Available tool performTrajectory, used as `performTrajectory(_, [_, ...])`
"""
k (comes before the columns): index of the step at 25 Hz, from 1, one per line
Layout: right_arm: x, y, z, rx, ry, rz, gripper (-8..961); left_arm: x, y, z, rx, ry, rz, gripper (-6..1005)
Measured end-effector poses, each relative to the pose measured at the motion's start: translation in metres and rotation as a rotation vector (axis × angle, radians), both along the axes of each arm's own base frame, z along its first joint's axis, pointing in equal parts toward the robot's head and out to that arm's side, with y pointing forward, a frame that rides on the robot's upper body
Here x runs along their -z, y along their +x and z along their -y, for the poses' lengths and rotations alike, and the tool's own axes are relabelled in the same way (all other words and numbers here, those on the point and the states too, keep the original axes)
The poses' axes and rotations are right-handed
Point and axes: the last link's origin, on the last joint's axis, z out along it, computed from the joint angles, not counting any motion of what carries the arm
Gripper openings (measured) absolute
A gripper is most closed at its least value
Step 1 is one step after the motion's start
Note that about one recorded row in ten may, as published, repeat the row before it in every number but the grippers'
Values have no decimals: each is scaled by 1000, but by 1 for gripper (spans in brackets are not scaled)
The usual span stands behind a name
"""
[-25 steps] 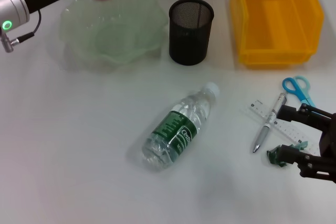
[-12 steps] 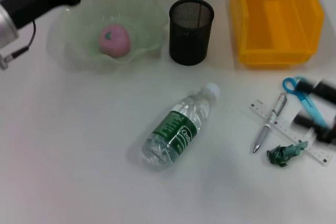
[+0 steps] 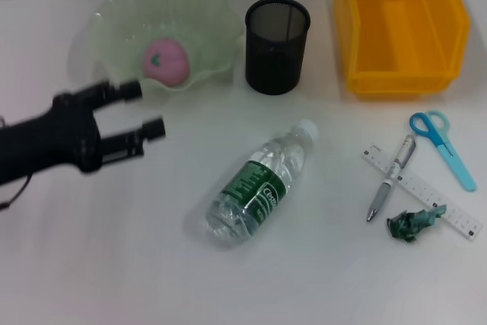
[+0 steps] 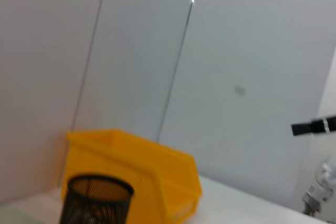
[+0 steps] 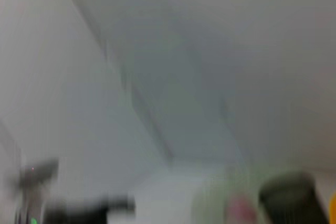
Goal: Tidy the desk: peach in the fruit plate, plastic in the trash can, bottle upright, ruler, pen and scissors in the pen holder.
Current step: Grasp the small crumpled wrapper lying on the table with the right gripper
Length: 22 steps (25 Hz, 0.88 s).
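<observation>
Fruit plate (image 3: 205,13): translucent pale-green glass or plastic (cannot tell which), glossy, wavy rim. Peach (image 3: 166,61): pink, matt skin. Pen holder (image 3: 277,36): black metal mesh, dull sheen. Trash can (image 3: 399,24): yellow moulded plastic, smooth, slightly glossy. Bottle (image 3: 261,184): clear glossy plastic, green printed label, white cap. Pen (image 3: 390,178): silvery, metallic shine. Ruler (image 3: 423,189): clear plastic, printed marks. Scissors (image 3: 440,135): blue plastic handles. Plastic scrap (image 3: 413,222): dark green, crumpled film. Left gripper (image 3: 144,109): matt black fingers. Desk (image 3: 114,249): white, smooth, matt.
</observation>
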Motion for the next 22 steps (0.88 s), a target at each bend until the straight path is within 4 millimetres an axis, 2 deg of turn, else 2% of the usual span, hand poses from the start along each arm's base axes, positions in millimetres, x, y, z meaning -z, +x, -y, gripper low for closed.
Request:
performTrajectory(4, [-3,-46,-11,-32,-208,399,825,3,-6,7,-13,-34,-21,801])
performTrajectory(7, [8,-73,-13,-58,-287,674,825,6,-5,8,-11,-46,-21,800])
performTrajectory(10, [34,-94,-13,-115,-326,880,824,8,-4,9,-9,-52,-18,799])
performTrajectory(13, [60,-100,-16,-162,-389,992,824,11,-3,10,-9,-62,-17,798])
performTrajectory(16, [89,-97,-24,-178,-438,1064,824,14,-4,11,-11,-71,-26,798])
performTrajectory(22, [118,-91,-33,-204,-451,1118,825,15,-4,11,-13,-77,-35,796])
